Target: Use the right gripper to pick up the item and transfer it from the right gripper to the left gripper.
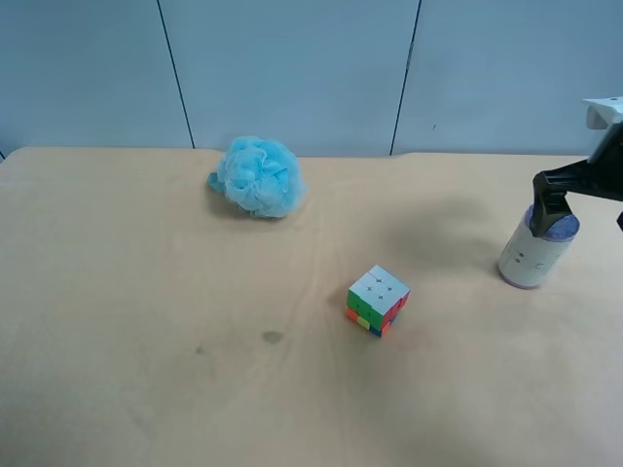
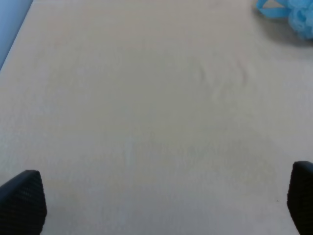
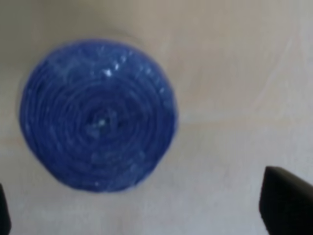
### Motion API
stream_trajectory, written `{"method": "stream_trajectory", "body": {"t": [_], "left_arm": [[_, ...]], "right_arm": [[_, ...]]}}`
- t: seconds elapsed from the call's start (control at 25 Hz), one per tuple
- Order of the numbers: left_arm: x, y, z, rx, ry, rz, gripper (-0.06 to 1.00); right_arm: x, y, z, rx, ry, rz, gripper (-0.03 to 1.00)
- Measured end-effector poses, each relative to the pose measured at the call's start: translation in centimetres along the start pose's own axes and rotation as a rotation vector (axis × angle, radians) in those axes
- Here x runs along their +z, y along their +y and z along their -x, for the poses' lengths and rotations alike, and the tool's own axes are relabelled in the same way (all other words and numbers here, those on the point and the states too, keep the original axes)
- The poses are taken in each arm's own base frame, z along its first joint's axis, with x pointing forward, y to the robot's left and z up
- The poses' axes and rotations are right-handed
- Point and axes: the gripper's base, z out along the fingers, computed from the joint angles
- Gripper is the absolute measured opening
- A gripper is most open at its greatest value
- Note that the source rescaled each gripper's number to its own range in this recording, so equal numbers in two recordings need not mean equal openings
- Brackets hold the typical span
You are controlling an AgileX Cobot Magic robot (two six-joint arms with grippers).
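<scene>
The right gripper point(image 1: 550, 204) hangs over the item's point(image 1: 533, 255) lid, jaws spread wide, pinching nothing. The can stands upright at the table's point(image 1: 146, 341) right side. The cube point(image 1: 377, 301) sits well apart to its left. The left gripper point(image 2: 161, 196) is spread too and empty.

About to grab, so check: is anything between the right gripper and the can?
Nothing visible. The open right gripper hangs over the can, its blue lid exposed; the multicoloured cube sits well off to the side.

Left gripper point(image 2: 161, 198) fingers spread wide, hovering over tan table point(image 2: 146, 98); light-blue puff point(image 2: 295, 13) far ahead, apart.
</scene>
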Motion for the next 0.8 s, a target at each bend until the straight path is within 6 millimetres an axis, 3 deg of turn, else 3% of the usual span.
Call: {"method": "stream_trajectory", "body": {"t": [0.24, 0.8], "left_arm": [[0.0, 0.0, 0.0, 0.0, 0.0, 0.0, 1.0], [0.0, 0.0, 0.0, 0.0, 0.0, 0.0, 1.0]], "right_arm": [[2.3, 0.1, 0.5, -0.001, 0.033, 0.011, 1.0], [3.8, 0.2, 1.3, 0.007, 0.0, 0.02, 0.99]]}}
